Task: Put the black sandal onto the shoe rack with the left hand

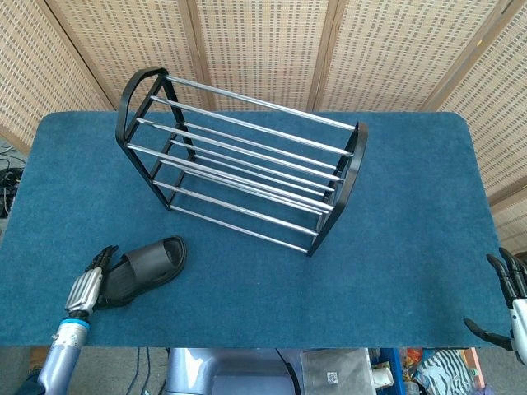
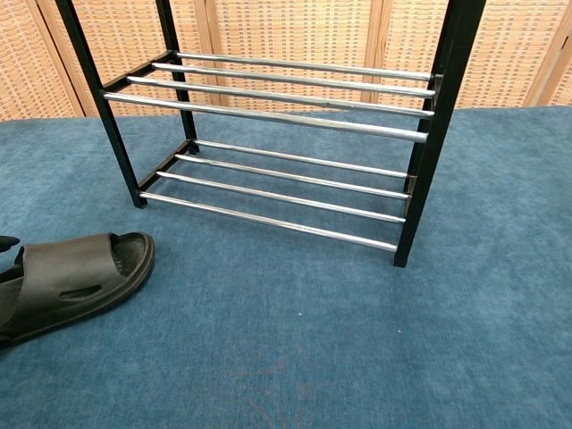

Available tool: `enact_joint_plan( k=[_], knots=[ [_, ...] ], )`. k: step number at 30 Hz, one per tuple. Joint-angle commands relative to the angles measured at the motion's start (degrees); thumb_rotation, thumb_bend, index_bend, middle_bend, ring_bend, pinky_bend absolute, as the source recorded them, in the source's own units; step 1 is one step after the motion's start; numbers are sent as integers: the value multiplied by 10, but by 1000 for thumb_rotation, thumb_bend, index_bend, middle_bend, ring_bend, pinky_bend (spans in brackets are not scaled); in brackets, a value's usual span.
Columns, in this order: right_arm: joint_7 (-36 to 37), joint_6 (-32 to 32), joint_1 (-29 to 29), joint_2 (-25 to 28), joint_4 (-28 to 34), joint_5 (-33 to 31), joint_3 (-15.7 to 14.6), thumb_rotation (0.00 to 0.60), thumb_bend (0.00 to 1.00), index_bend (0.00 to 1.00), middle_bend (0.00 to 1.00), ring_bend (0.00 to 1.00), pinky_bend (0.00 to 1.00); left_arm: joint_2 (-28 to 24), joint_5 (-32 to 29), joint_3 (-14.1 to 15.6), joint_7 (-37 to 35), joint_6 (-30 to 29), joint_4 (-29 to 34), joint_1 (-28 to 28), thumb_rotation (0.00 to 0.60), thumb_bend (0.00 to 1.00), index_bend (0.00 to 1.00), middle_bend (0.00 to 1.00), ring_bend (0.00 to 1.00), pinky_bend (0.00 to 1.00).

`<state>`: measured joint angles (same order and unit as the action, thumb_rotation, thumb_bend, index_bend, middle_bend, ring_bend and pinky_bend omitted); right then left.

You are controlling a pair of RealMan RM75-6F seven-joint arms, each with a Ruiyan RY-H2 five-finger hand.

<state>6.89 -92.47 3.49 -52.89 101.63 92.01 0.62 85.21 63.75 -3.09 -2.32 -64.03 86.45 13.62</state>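
The black sandal [image 1: 151,262] lies flat on the blue table near its front left corner, toe toward the rack; the chest view shows the sandal [image 2: 76,281] at the lower left. My left hand [image 1: 89,285] lies over the sandal's heel end with its fingers stretched out along it, and nothing shows it gripping. Only dark fingertips [image 2: 7,242] of it reach into the chest view. The black shoe rack [image 1: 352,164] with chrome bars stands behind, all three tiers bare, its end post [image 2: 434,134] at the right. My right hand [image 1: 510,298] hangs off the table's front right corner, fingers apart and holding nothing.
Blue carpet [image 1: 412,206] covers the whole table. Woven screens [image 1: 263,41] close off the back. Bags and clutter [image 1: 428,366] lie on the floor below the front edge.
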Motion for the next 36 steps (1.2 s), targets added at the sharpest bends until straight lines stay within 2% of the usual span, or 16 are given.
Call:
enact_joint_plan(
  k=[1, 6, 8, 11, 13, 20, 27, 31, 36],
  knots=[
    [-1, 1, 0, 0, 0, -1, 0, 600, 0, 0, 0, 0, 0, 7, -4, -4, 9, -2, 3, 2, 600, 161, 0, 9, 4, 249],
    [0, 0, 0, 0, 0, -1, 0, 600, 0, 0, 0, 0, 0, 13, -26, -9, 32, 8, 13, 7, 600, 189, 10, 76, 64, 325],
    [2, -1, 0, 0, 0, -1, 1, 600, 0, 0, 0, 0, 0, 13, -30, -10, 37, 10, 14, 8, 600, 248, 71, 154, 136, 381],
    [4, -1, 0, 1, -1, -1, 1, 600, 0, 0, 0, 0, 0, 17, -28, -15, 35, 0, 14, 5, 600, 350, 224, 276, 241, 462],
    [4, 0, 0, 1, -1, -1, 0, 600, 0, 0, 0, 0, 0, 18, -22, -18, 26, -6, 13, 3, 600, 396, 284, 316, 277, 492],
    [5, -1, 0, 1, -1, 0, 0, 600, 0, 0, 0, 0, 0, 20, 16, -21, -17, -27, 10, -7, 600, 426, 313, 337, 291, 503],
    [3, 3, -1, 1, 0, -1, -1, 600, 0, 0, 0, 0, 0, -11, 86, -16, -78, -70, 37, -23, 600, 427, 317, 341, 296, 506],
    [2, 3, -1, 1, 1, 0, -1, 600, 0, 0, 0, 0, 0, -47, 118, -16, -88, -85, 86, -24, 600, 427, 317, 341, 297, 506],
    [1, 3, -1, 1, 2, 1, -1, 600, 0, 0, 0, 0, 0, -88, 139, -28, -56, -102, 168, -18, 600, 427, 317, 341, 297, 507]
  ],
)
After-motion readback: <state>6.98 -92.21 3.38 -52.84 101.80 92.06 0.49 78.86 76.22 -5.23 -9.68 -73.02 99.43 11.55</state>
